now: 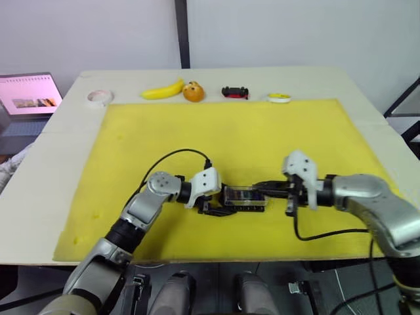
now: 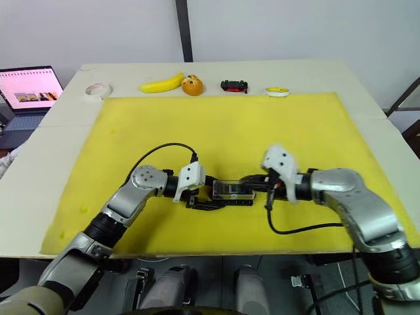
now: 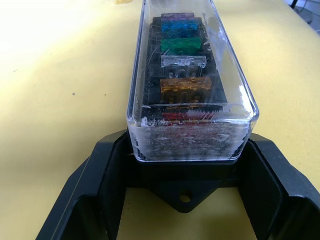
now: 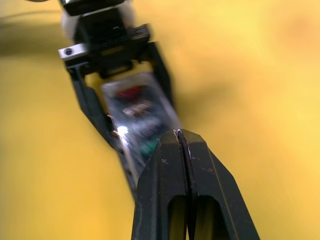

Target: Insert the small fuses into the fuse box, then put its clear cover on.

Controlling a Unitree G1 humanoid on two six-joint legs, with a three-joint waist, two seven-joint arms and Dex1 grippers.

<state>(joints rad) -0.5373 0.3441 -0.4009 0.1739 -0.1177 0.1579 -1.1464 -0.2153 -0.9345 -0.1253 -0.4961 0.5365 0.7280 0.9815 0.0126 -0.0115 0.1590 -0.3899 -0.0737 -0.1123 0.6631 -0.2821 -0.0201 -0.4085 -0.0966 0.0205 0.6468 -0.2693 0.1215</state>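
Note:
The black fuse box (image 1: 244, 198) lies in the middle of the near half of the yellow mat (image 1: 230, 131). The clear cover (image 3: 192, 75) sits over it. Through the cover I see several small fuses (image 3: 182, 46) in a row of slots: purple, teal, green, grey, orange and red. My left gripper (image 1: 213, 205) holds the box's left end, one black finger (image 3: 107, 190) on each side of its base. My right gripper (image 4: 179, 135) comes from the right with both fingers pressed together. Its tip is in the air above the cover's right end.
Along the table's far edge lie a tape roll (image 1: 100, 97), a banana (image 1: 164, 90), an orange (image 1: 193, 92), a black-and-red toy car (image 1: 235, 92) and a small yellow disc (image 1: 279, 98). A laptop (image 1: 26, 98) stands off the table's left.

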